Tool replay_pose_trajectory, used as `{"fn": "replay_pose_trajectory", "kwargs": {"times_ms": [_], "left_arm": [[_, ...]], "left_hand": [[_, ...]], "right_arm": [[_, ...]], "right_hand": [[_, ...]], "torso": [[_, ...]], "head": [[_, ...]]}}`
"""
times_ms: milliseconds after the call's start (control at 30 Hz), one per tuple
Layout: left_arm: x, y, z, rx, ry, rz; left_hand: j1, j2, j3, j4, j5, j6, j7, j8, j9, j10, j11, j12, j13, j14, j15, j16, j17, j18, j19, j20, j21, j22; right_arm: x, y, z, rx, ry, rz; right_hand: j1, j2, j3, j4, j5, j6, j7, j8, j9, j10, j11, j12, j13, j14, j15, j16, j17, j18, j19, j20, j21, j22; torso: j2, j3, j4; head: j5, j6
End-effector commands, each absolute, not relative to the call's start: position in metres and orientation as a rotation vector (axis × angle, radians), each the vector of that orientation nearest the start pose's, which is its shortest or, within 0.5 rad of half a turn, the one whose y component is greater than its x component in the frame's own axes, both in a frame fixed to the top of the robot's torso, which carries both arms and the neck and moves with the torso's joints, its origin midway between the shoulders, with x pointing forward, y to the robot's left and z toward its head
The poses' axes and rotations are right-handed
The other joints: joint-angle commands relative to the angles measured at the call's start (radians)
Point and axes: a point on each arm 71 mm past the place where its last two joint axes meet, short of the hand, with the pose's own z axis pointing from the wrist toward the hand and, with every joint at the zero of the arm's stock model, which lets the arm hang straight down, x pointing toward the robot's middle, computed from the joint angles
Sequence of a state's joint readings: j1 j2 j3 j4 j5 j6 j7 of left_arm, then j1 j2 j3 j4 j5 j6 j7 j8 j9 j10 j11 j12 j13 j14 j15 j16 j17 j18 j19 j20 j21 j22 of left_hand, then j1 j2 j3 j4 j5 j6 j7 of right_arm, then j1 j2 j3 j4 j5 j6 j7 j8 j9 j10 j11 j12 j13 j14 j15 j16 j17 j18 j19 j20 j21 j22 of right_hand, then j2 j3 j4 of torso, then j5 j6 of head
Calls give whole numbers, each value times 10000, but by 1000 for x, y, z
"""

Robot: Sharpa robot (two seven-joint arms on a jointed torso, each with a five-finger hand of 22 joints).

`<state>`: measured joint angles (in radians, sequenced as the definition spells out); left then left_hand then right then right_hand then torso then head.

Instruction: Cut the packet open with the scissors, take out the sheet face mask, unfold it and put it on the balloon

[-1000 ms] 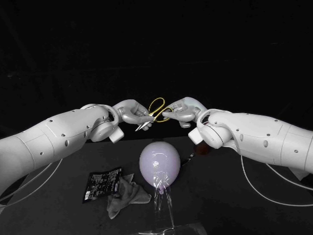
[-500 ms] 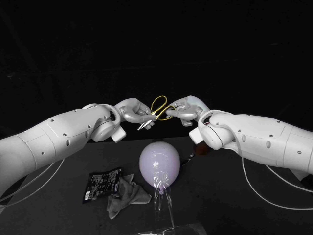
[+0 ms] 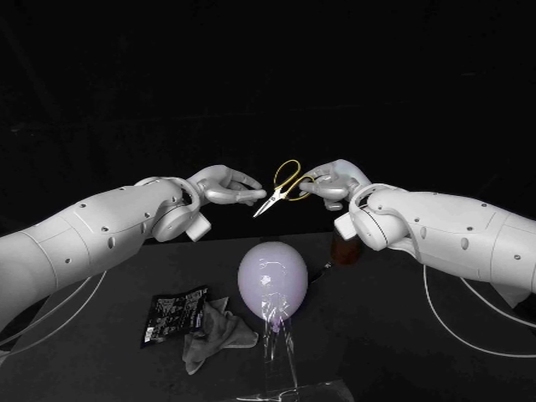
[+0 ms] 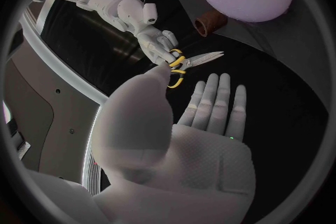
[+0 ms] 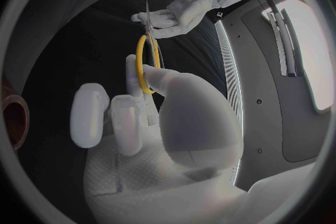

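Note:
The scissors (image 3: 275, 191) have yellow handles and hang in the air above the table. My right hand (image 3: 328, 184) grips them by the handles, blades pointing down toward my left hand. In the left wrist view the scissors (image 4: 190, 61) sit just beyond my flat fingers (image 4: 213, 102). My left hand (image 3: 227, 186) is spread with nothing in it, close beside the blade tips. The pale lilac balloon (image 3: 273, 276) stands upright at the table's middle. The black packet (image 3: 174, 315) lies flat to the balloon's left. In the right wrist view a yellow handle loop (image 5: 145, 64) rings a finger.
A crumpled grey cloth (image 3: 216, 335) lies against the packet's right side. A clear stand (image 3: 280, 356) carries the balloon near the front edge. A small brown object (image 3: 344, 249) sits behind the balloon to its right, under my right forearm.
My left hand has let go of the scissor blades and spread its fingers. My right hand now carries the scissors alone, a little higher and further right.

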<state>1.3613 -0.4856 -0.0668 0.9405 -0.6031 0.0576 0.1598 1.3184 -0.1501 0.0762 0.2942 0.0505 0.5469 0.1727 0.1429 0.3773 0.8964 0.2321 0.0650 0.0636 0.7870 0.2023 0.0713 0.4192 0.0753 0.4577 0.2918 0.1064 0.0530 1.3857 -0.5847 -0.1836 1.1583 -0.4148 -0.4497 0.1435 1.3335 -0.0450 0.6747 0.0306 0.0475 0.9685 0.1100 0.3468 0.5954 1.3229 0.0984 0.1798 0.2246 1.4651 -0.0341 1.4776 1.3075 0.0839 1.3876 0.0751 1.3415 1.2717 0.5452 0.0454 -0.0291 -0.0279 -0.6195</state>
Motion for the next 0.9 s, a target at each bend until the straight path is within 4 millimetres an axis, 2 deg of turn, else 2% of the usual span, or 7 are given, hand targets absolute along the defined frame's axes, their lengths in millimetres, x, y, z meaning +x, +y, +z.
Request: {"fn": "replay_pose_trajectory", "kwargs": {"times_ms": [33, 200, 533, 733, 767, 800, 900], "left_arm": [[598, 178, -138, -4808, 17564, -11848], [602, 194, -137, -5544, 17107, -11729], [595, 244, -135, -7171, 16155, -11882], [585, 261, -134, -8288, 15291, -12473], [584, 263, -133, -8377, 15197, -12546], [581, 265, -133, -8540, 15023, -12683], [577, 268, -134, -8790, 14768, -12915]], "left_hand": [[208, 134, -1053, 11, -44, -389, 730, -147, -269, -209, 65, 12, 6, -180, 58, -43, -142, -194, -284, 16, -131, -52], [193, -39, -1597, 54, -3, -353, 1043, -133, -310, -405, 62, -7, 0, -328, 82, -50, -288, -182, 74, 46, -57, -5], [393, 552, -1311, 23, -19, 1329, 1062, 495, 291, 230, -72, 325, 61, 537, -135, 512, -309, -10, 2545, 10, 692, 315], [732, 924, -1213, -20, -27, 2095, 811, 859, 278, 922, -358, 619, 65, 1456, -456, 1106, -204, 780, 3914, -148, 1404, 561], [732, 924, -1213, -20, -27, 2095, 811, 859, 278, 922, -358, 619, 65, 1456, -456, 1106, -204, 780, 3914, -148, 1404, 561], [935, 1062, -1168, -59, 43, 2513, 533, 1075, 307, 1333, -558, 771, 107, 1850, -630, 1314, -135, 1023, 4337, -182, 1628, 642], [1192, 1185, -1162, -66, -18, 2822, 344, 1188, 258, 1663, -734, 789, 93, 2121, -791, 1450, -92, 1105, 4692, -222, 1808, 697]], "right_arm": [[573, -196, -147, 5864, 15316, 9554], [577, -211, -145, 5151, 15346, 8767], [589, -277, -137, 4705, 14804, 6763], [592, -319, -129, 4933, 14428, 5860], [592, -323, -128, 4963, 14400, 5782], [591, -330, -127, 5019, 14362, 5653], [589, -341, -124, 5097, 14325, 5465]], "right_hand": [[-45, 51, -14, -74, 13, -18, -39, 44, 374, 893, -713, -3, 39, 599, -75, 51, 86, -133, 33, -78, 60, 42], [-60, 38, -6, -96, 12, -16, -43, 59, 388, 897, -717, 2, 57, 604, -78, 61, 114, -139, 48, -81, 78, 68], [-88, 15, 16, -142, 12, -7, -52, 86, 417, 904, -725, 9, 93, 619, -85, 90, 191, -159, 99, -87, 143, 157], [-100, 4, 32, -169, 13, -1, -58, 98, 433, 912, -732, 15, 114, 628, -90, 106, 232, -164, 112, -91, 160, 180], [-100, 4, 33, -170, 13, -1, -58, 98, 433, 912, -732, 15, 114, 629, -90, 109, 240, -166, 117, -91, 167, 189], [-100, 4, 33, -170, 13, -1, -58, 98, 433, 912, -732, 15, 114, 629, -90, 109, 240, -166, 117, -91, 167, 189], [-108, -4, 36, -179, 12, 2, -60, 102, 440, 914, -733, 16, 122, 630, -91, 111, 243, -167, 120, -92, 170, 195]], "torso": [[5, -2, -3], [7, 9, -15], [14, 14, -16], [3, -2, -7], [3, -3, -10], [5, -3, -12], [3, 7, -29]], "head": [[-12, -2], [-61, -22], [-238, -37], [-320, -115], [-323, -118], [-338, -144], [-351, -161]]}}
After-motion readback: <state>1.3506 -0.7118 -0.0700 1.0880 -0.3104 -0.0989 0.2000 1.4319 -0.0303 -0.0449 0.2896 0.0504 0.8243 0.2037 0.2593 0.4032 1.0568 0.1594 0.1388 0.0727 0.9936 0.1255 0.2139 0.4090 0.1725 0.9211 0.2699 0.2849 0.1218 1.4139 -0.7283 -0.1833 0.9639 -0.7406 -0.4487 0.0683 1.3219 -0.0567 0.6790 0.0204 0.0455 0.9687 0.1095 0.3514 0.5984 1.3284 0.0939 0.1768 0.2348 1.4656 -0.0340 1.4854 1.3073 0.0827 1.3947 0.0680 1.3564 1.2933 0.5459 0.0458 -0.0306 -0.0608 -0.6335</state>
